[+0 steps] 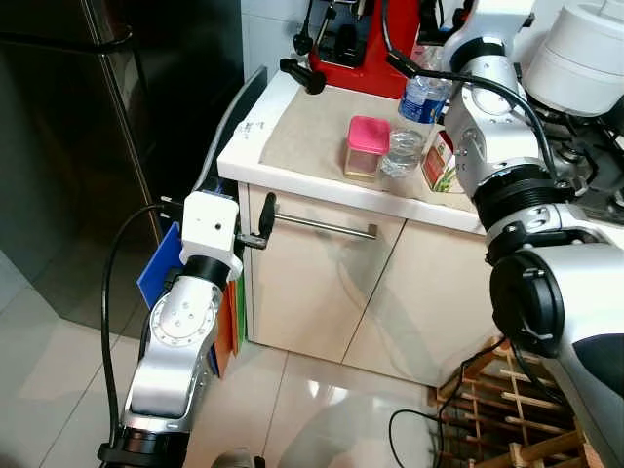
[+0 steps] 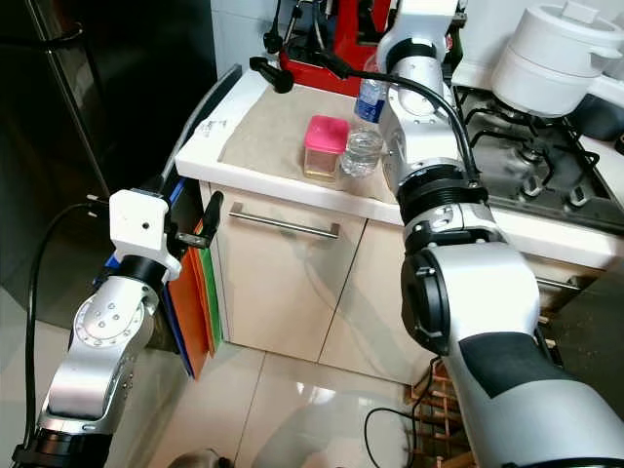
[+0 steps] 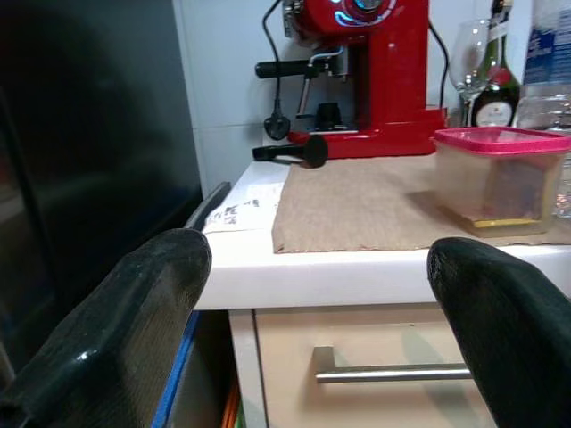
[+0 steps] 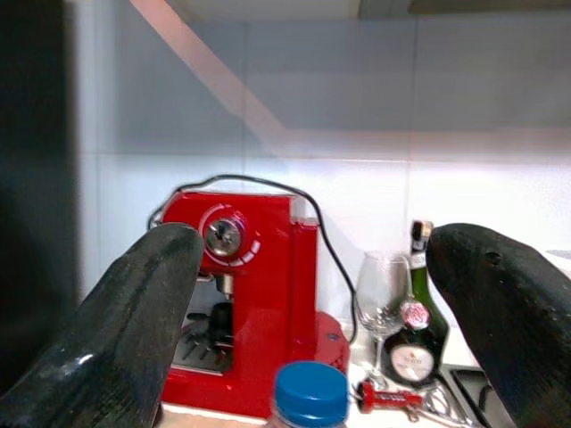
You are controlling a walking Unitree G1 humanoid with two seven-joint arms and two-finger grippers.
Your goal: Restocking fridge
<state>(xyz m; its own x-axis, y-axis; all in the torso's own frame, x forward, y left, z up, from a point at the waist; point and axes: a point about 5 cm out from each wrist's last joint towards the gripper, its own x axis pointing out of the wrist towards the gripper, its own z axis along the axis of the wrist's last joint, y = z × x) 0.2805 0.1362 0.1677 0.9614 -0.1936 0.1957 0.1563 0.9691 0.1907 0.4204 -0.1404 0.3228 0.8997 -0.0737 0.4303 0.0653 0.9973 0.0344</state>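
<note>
Fridge [image 1: 97,146]: dark, with a long bar handle; it stands on the robot's left, just beside the white counter [image 1: 292,171].
Left eye view, left end effector [image 1: 255,224]: held low in front of the cabinet, near the drawer handle [image 1: 327,227]; it touches nothing.
Left eye view, counter items: pink-lidded container [image 1: 366,146] on a brown mat [image 1: 312,132], with a clear water bottle [image 1: 417,117] just beside it and a red coffee machine [image 1: 361,44] behind.
Right eye view, right arm [image 2: 419,117]: raised over the counter; white pot [image 2: 556,58] on the stove beyond.
Left wrist view, left end effector: fingers [image 3: 134,303] wide apart, empty, facing the counter edge; print on a paper there is too small to read.
Right wrist view, right end effector [image 4: 312,312]: fingers wide apart, empty, above the bottle's blue cap [image 4: 310,392]; wine glass [image 4: 381,290] and a dark bottle [image 4: 415,339] with an unreadable label behind.
</note>
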